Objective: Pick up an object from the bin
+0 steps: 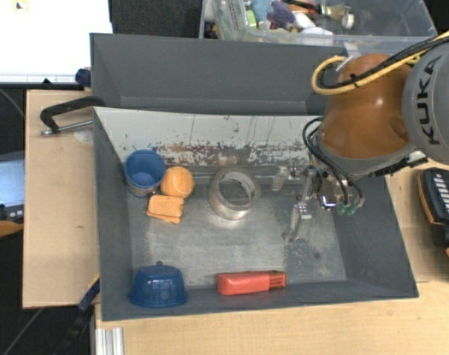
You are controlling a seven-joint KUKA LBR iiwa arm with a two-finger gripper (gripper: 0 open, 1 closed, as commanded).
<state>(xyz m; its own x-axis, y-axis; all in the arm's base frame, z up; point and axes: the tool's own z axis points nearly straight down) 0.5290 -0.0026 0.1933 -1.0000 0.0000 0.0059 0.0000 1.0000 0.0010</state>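
Plenty of bare floor on the near side of the silver ring (231, 193), nothing till the red-orange tube-ish thing (250, 282) and the blue dome (158, 287) down by the near wall. Left of the ring is crowded: orange ball (177, 181), orange block (165, 208), blue cup (144, 171), all bunched up. Right of the ring the gripper (298, 224) takes the room. Just behind the ring: the bin's back wall (209, 135).

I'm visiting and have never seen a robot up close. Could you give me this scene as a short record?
Container: grey metal bin
Back left: blue cup, orange ball, orange chunk
Back middle: silver ring
Front: blue dome, red oblong thing
Robot: gripper over bare bin floor, right of the silver ring
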